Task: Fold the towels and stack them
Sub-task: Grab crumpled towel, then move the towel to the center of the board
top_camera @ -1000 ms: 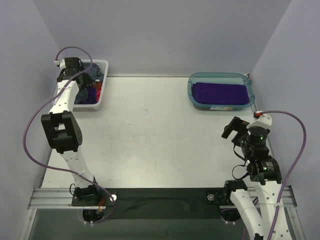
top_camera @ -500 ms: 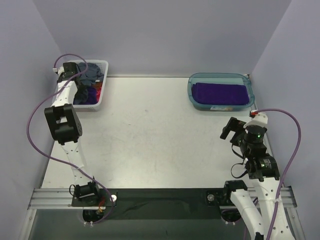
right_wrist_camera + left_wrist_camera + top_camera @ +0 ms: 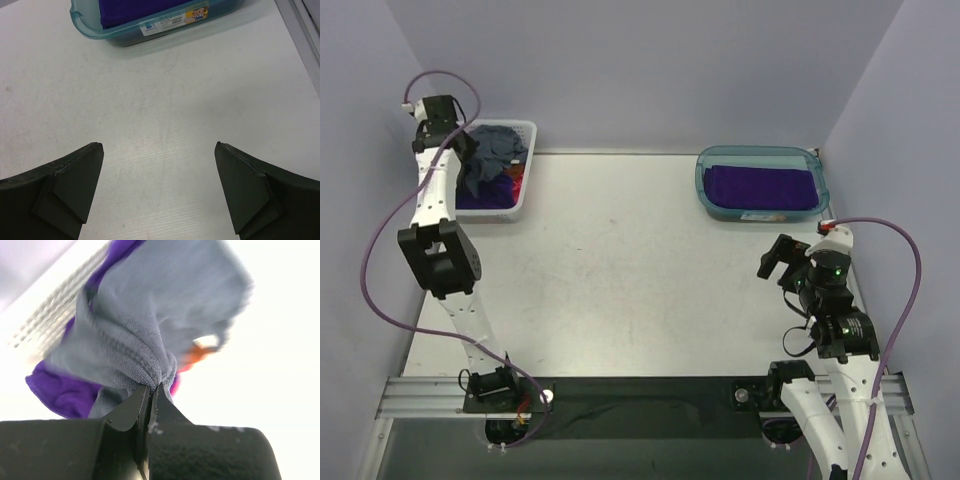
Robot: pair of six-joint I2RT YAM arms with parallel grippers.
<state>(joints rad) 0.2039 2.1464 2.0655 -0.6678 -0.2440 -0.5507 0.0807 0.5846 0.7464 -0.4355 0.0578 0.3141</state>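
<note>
Your slate blue-grey terry towel (image 3: 498, 143) hangs above the white lattice plastic basket (image 3: 524, 129) at the far left corner of the table. It is pinched at a bunched fold by the left gripper (image 3: 151, 390), whose jaws are clamped tight on the pile. Its lower part drapes toward the basket, and from above you cannot tell whether it has cleared the rim. Below it in the basket lie a deep purple towel (image 3: 52, 392) and an orange-red cloth (image 3: 199, 353), both unfolded.

Across the white table (image 3: 620, 260), a folded purple towel (image 3: 760, 185) sits flat inside the teal translucent plastic tub (image 3: 760, 214). So I judge one towel to be done and this to be the pick of the next one.

Your right gripper (image 3: 159, 146) hovers over bare table near the tub, with its jaws wide apart and holding nothing.

The next move calls for carrying the grey towel out over the open middle of the table and laying it down. The grip is on a crumpled bunch, not a corner, so you will likely need the right gripper to find an edge and spread the towel flat. Lift high enough that the hanging end does not drag the purple towel out with it.
</note>
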